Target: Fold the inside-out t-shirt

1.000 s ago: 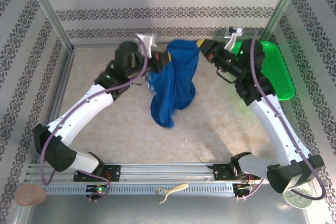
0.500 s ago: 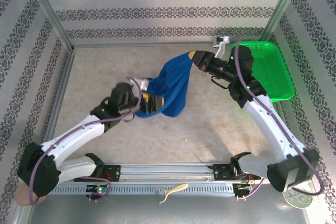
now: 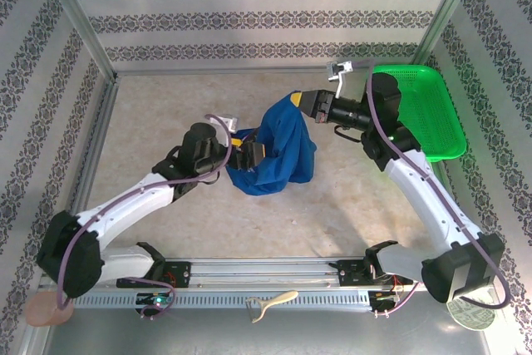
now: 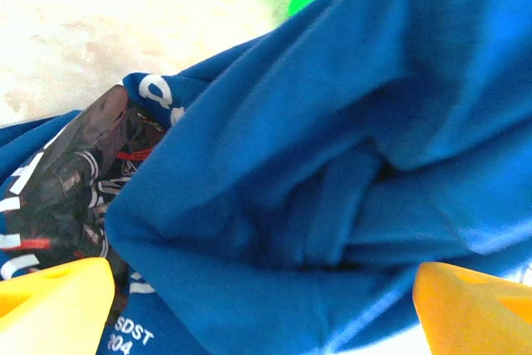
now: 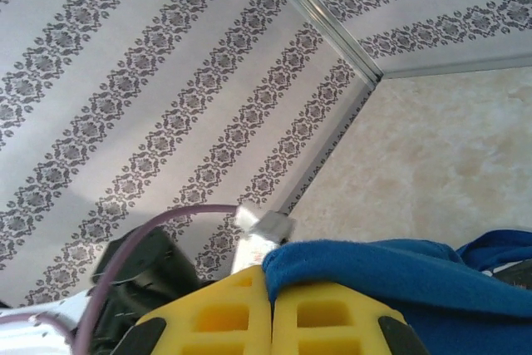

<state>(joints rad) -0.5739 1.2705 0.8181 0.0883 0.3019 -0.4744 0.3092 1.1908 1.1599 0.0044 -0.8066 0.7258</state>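
Nearest the arm bases, the left gripper (image 3: 252,155) is held well above the table (image 3: 150,114). Its yellow fingers are spread wide. In its wrist view the two fingertips (image 4: 54,305) stand at opposite lower corners, and blue cloth bulges between them without being pinched.

The t-shirt (image 3: 281,149) lies directly ahead of this gripper, touching or almost touching it. It is a bunched mass resting on the table near the middle, with a dark print (image 4: 83,176) with white lettering showing among the folds on the wrist view's left.

From that heap the cloth rises away and to the right, so its long axis runs on a diagonal from the near-left bundle up to the far-right corner.

At the far end of the diagonal, the right gripper (image 3: 306,104) is clamped tight on an edge of the shirt. In its own wrist view the yellow fingers meet flush, and a blue hem (image 5: 374,263) comes out at their tips. Beyond it, the green basket (image 3: 428,114) stands well apart from the shirt.

The coming move probably turns on that diagonal. The left arm is much the nearer to the slack lower bundle. It needs to find a second corner or hem there, opposite the right gripper's hold, so the cloth can be drawn out flat.
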